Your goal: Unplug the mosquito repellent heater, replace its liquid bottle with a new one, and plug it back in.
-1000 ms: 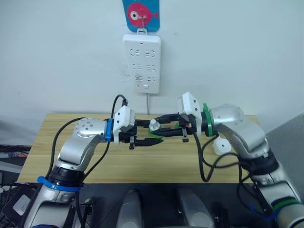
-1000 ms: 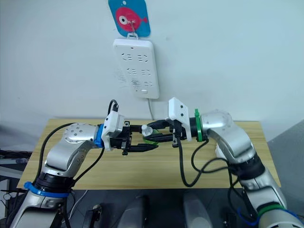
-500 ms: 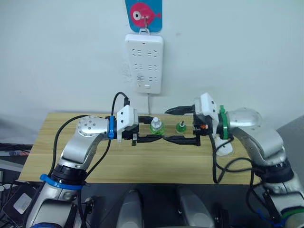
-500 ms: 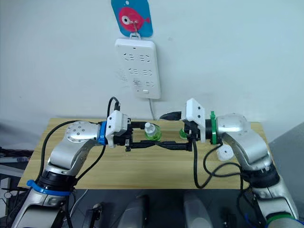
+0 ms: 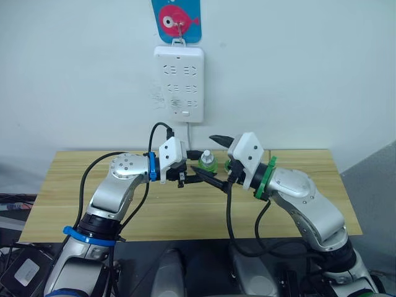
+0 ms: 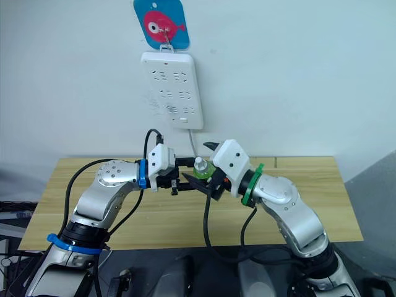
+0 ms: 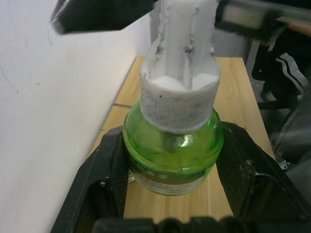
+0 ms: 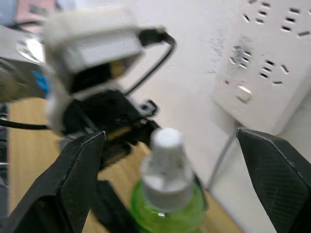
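A green liquid bottle [image 7: 172, 155] with a white ribbed cap [image 8: 165, 155] hangs upright above the table's back edge, near the wall. My left gripper [image 5: 199, 167] is shut on its round green body, one black finger [image 7: 104, 179] on each side. From the other side my right gripper [image 5: 212, 159] stands wide open about the bottle's top, its fingers [image 8: 73, 179] well apart from the cap and touching nothing. The mosquito repellent heater is hidden from view.
A long white power strip [image 5: 178, 83] hangs on the wall above the bottle, under a blue fish hook [image 5: 176, 18], with its cord running down behind the grippers. The wooden table [image 5: 74, 185] spreads below both arms.
My right gripper opened and drew back to the right, then came in again, open around the bottle's top. My left gripper has kept hold of the bottle. The camera view has shifted.
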Controlling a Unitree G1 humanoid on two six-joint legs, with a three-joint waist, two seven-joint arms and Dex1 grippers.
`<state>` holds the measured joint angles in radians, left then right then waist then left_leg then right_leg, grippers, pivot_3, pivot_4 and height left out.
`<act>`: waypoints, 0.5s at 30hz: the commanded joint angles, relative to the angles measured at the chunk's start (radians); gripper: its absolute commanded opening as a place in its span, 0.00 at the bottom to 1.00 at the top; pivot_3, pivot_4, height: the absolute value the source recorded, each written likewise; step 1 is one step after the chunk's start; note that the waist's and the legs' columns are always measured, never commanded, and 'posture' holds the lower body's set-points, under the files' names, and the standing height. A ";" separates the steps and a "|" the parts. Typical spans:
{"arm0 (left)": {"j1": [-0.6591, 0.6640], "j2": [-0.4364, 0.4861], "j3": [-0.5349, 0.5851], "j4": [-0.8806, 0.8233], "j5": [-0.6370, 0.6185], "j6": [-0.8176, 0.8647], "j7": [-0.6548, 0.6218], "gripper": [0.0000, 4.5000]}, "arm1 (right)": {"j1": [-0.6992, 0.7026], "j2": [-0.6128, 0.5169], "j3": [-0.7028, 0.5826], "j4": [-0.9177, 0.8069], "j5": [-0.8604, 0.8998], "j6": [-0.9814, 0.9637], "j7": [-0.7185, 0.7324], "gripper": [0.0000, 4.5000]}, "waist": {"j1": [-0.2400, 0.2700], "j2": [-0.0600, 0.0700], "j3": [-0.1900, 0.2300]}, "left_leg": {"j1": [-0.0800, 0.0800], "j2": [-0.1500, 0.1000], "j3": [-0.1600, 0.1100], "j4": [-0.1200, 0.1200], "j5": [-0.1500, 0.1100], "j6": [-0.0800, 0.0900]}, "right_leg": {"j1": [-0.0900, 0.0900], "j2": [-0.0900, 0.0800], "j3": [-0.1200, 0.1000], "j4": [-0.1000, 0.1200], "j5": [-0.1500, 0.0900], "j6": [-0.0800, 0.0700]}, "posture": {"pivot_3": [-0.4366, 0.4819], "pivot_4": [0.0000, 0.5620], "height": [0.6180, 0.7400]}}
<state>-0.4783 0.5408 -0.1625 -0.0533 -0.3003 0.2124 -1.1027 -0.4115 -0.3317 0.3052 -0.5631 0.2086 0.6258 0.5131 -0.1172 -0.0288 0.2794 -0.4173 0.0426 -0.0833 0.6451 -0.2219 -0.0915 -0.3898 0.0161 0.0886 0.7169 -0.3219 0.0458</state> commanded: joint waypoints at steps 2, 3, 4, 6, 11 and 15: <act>0.008 -0.008 0.005 -0.060 -0.021 0.002 0.002 0.51 | 0.003 -0.007 -0.002 -0.028 0.017 -0.012 0.023 0.88 | 0.001 0.000 0.000 | 0.000 0.000 0.000 0.000 0.000 0.000 | 0.000 0.000 0.000 0.000 0.000 0.000 | 0.30 0.34 0.91; 0.009 -0.008 0.005 -0.063 -0.022 0.004 0.003 0.51 | 0.006 -0.009 -0.002 -0.031 0.023 -0.011 0.030 0.81 | 0.001 0.000 0.000 | 0.000 0.000 0.000 0.000 0.000 0.000 | 0.000 0.000 0.000 0.000 0.000 0.000 | 0.30 0.34 0.91; 0.011 -0.008 0.006 -0.067 -0.024 0.007 0.005 0.51 | 0.008 -0.013 -0.001 -0.033 0.029 -0.011 0.038 0.72 | 0.001 0.000 0.000 | 0.000 0.000 0.000 0.000 0.000 0.000 | 0.000 0.000 0.000 0.000 0.000 0.000 | 0.30 0.34 0.91; 0.014 -0.004 0.009 -0.073 -0.028 0.011 0.004 0.51 | 0.004 -0.022 0.002 -0.027 0.041 -0.032 0.070 0.56 | 0.002 0.000 -0.001 | 0.000 0.000 0.000 0.000 0.000 0.000 | 0.000 0.000 0.000 0.000 0.000 0.000 | 0.30 0.34 0.91; 0.030 0.013 0.008 -0.096 -0.049 0.024 -0.031 0.51 | -0.076 -0.082 0.004 0.069 0.120 -0.128 0.302 0.23 | 0.002 0.000 -0.001 | 0.000 0.000 0.000 0.000 0.000 0.000 | 0.000 0.000 0.000 0.000 0.000 0.000 | 0.30 0.34 0.91; 0.047 0.064 0.004 -0.127 -0.079 0.017 -0.125 0.51 | -0.232 -0.147 0.032 0.245 0.168 -0.233 0.606 0.23 | -0.002 0.000 -0.001 | 0.001 0.000 0.000 0.000 0.000 0.000 | 0.000 0.000 0.000 0.000 0.000 0.000 | 0.31 0.34 0.91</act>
<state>-0.4329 0.5854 -0.1604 -0.1306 -0.3518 0.2379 -1.1841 -0.5919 -0.4775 0.3130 -0.3440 0.3321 0.4635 0.9805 -0.1190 -0.0289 0.2786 -0.4166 0.0429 -0.0831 0.6453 -0.2219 -0.0911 -0.3894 0.0164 0.0881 0.7171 -0.3219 0.0457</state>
